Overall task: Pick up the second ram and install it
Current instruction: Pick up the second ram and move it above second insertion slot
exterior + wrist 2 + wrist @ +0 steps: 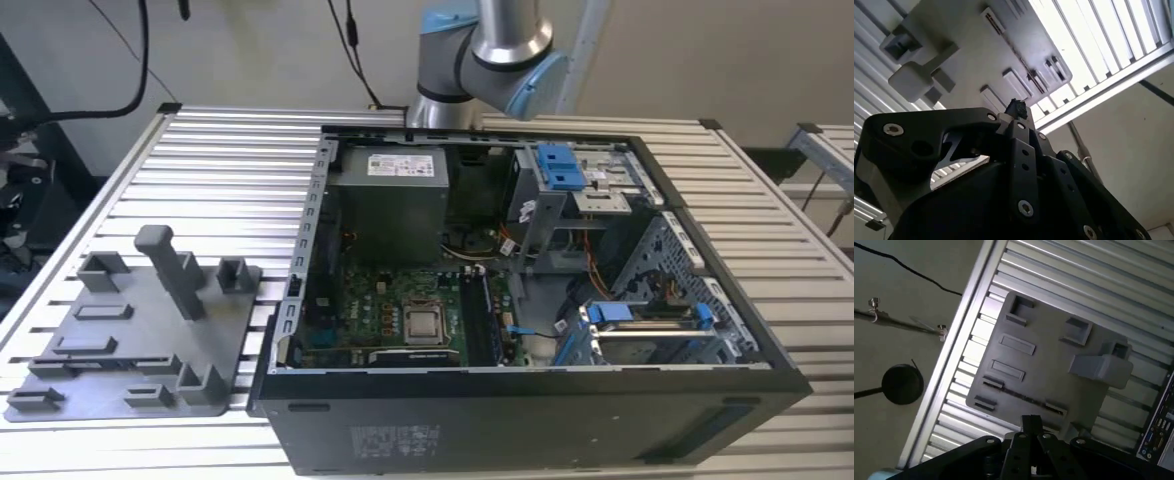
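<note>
A big slatted table (214,160) holds an open computer case (534,420) and a grey tray (134,330). The gripper (1030,421), closed and empty, hangs above the tray. The second ram (1021,396), a thin dark strip, sits in a tray slot.

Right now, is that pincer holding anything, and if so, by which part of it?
Nothing, as far as both wrist views show: the pincer is shut with nothing in it, poised over the grey tray.

Open computer case (534,420) beside grey tray (144,340) (upright post (174,275)).
</note>
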Motion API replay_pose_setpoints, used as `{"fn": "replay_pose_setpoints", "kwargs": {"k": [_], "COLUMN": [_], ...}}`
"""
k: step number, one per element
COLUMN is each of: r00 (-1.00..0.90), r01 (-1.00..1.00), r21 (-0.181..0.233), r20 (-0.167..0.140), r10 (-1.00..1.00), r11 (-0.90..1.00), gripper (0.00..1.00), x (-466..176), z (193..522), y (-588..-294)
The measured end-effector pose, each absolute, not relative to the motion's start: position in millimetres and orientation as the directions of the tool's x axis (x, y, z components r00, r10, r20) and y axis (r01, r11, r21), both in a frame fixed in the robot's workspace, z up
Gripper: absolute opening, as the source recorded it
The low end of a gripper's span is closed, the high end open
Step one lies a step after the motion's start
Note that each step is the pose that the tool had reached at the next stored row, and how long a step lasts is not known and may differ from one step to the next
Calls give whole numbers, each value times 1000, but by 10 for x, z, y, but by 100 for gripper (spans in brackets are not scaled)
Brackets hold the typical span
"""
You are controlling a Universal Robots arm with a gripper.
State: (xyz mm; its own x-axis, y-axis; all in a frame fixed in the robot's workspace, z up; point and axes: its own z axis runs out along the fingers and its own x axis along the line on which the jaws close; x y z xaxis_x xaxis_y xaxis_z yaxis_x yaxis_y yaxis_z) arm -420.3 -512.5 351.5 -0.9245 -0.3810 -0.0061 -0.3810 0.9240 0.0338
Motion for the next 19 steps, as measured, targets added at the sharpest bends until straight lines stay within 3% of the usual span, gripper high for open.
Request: {"fn": "replay_pose_setpoints", "kwargs": {"k": [19], "r00": [-756], "r01": [-654], "r21": [29], "r20": [-3], "r10": [-654], "r11": [756], "gripper": [11], "x": [-4203], "z": [3515], "y": [-5125]}}
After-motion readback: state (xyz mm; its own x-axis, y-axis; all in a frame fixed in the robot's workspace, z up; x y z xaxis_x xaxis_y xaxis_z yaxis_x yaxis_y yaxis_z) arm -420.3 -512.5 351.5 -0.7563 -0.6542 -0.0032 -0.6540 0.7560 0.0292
